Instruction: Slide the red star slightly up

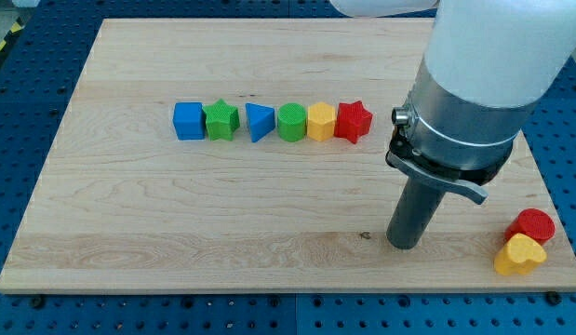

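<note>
Your arm has no claw to open or close, just my tip [406,246], resting on the surface [129,233]. The red star [353,122] sits up and a bit left of it, well apart. It is small and pointy, last in the row, touching the yellow block [321,122].

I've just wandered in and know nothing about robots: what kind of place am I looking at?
Probably a robotics lab test bench. A wooden board lies on a blue perforated table, small coloured blocks like the red star sit in a row, and my tip rests on the board.
</note>
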`<action>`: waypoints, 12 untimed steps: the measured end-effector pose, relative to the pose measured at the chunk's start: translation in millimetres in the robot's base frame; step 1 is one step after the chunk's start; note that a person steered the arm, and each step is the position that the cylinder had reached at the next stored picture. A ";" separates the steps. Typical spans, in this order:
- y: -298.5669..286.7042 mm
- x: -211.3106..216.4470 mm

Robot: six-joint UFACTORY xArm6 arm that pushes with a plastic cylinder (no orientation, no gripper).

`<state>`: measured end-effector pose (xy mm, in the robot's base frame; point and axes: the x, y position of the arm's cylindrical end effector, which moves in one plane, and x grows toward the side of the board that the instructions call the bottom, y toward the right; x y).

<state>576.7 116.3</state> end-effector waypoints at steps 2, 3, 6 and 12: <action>-26.6 -18.9; -26.6 -54.7; -25.2 -138.3; -12.8 -197.0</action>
